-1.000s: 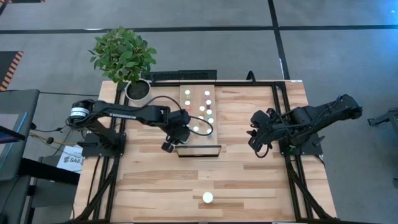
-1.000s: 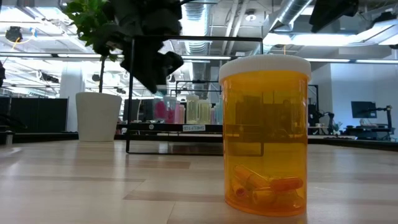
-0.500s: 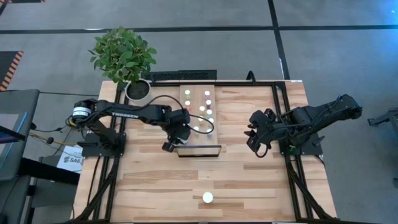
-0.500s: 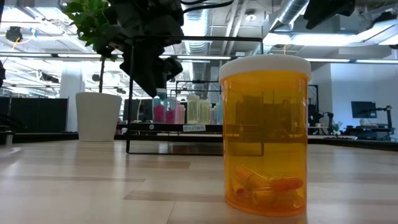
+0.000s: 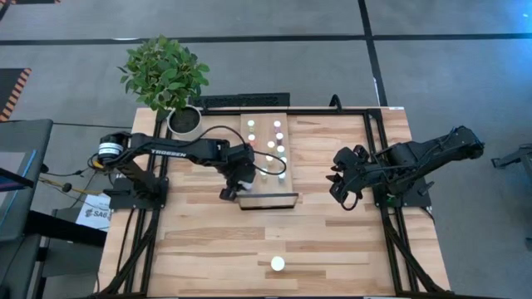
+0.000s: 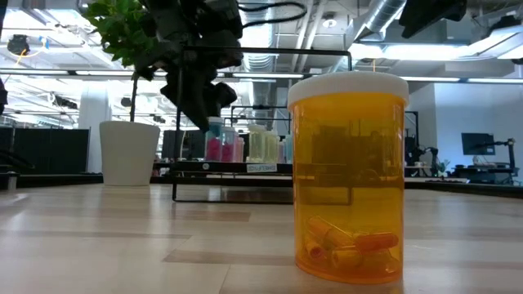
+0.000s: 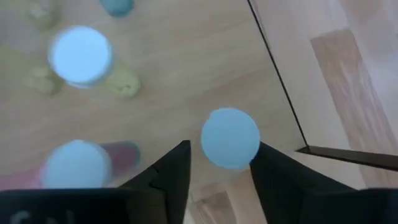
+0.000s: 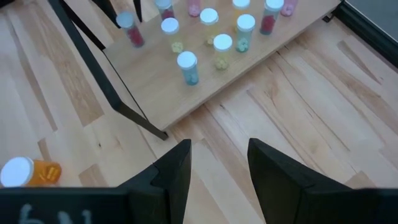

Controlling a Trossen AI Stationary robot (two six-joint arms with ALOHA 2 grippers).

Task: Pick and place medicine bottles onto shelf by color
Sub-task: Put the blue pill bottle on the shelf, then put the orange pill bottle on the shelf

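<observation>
Light, rigid, smooth-walled orange bottle (image 5: 278,264), likely tippy: grasp body below cap; left gripper (image 7: 217,180) parted around a shelved bottle's cap (image 7: 230,137), right gripper (image 8: 217,180) apart, empty.

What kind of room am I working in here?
Probably an open lab or industrial workspace: exposed ceiling ducts and strip lights overhead, a workstation monitor in the background, and grey floor with dark marking lines around the table.

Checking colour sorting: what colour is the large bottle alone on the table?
Orange large bottle, white cap; low view.
</observation>
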